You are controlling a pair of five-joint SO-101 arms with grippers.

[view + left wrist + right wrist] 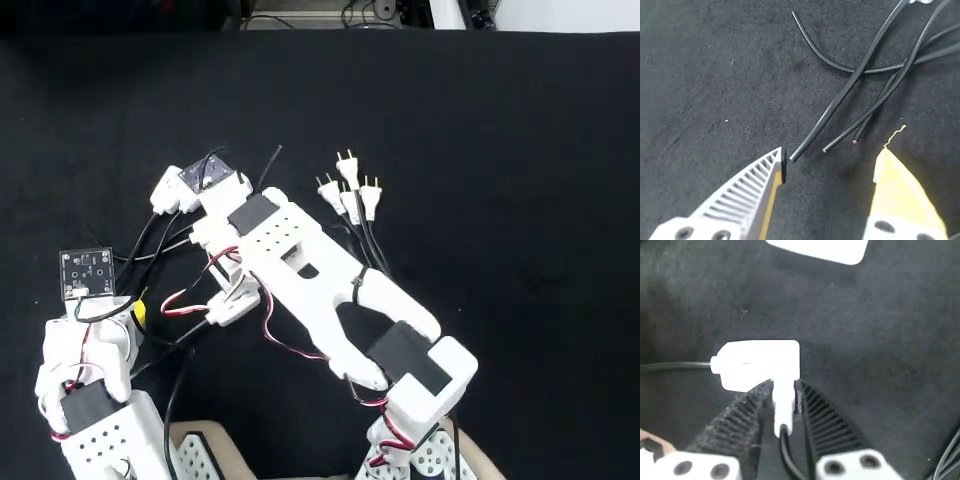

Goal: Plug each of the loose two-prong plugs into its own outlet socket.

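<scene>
The plug (783, 407) I hold sits against the white socket block (757, 365) on the table (520, 150). My right end effector (784, 387) is clamped on its stem. Whether the prongs are seated I cannot tell. Nothing braces the socket block, so pushing may slide it. My left end effector (832, 152) hangs wide open, empty, over cable ends (826, 149).

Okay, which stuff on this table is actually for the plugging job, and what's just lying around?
For the job: loose plugs; plug held in the right tool; white socket against it; open left tool.
Lying about: black cable ends; cords behind the table.
</scene>
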